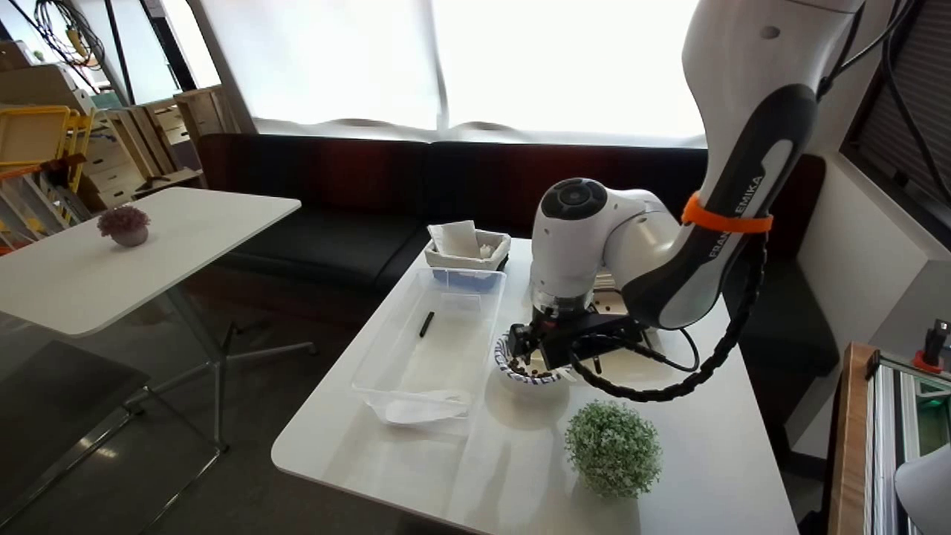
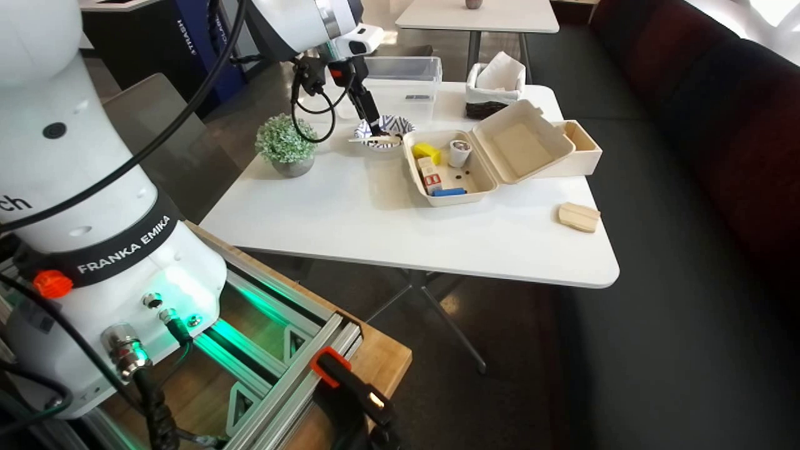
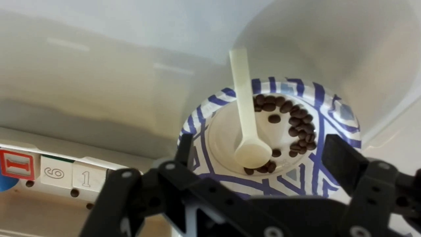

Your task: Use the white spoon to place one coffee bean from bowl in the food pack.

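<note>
The long cream plastic spoon (image 3: 246,113) and round, blue-patterned white paper bowl (image 3: 223,133) look smooth. The flat white bench (image 2: 350,215) is shiny. The cream, hinged, papery box (image 2: 520,149) looks dull.

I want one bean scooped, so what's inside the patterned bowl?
The bowl holds dark coffee beans, mostly clustered along one side. The white spoon reaches over it, its handle crossing the rim; any beans directly beneath the spoon are hidden.

One spoon (image 3: 244,105), one bowl (image 3: 210,110), one food pack (image 2: 524,149), perhaps thirty beans (image 3: 295,121) (overlapping).
</note>
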You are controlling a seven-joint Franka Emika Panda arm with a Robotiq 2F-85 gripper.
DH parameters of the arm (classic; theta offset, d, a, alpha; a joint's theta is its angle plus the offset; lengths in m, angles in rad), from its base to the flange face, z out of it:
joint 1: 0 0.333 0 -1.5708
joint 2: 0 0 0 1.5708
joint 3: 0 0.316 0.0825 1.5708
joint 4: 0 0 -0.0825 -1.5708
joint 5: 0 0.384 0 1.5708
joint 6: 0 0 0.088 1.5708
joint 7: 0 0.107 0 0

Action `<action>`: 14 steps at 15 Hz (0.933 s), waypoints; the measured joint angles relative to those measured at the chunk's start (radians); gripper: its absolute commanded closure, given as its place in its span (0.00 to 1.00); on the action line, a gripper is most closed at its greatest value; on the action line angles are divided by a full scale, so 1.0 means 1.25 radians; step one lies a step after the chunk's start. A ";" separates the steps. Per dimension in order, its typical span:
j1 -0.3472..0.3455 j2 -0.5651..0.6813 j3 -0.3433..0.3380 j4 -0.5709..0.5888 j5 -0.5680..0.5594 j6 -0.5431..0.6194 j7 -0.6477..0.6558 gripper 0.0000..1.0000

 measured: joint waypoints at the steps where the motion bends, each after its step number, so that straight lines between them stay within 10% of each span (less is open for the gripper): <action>1: 0.008 0.009 -0.009 0.005 -0.007 0.002 0.009 0.00; 14: 0.079 0.090 -0.066 0.064 -0.026 0.008 0.066 0.51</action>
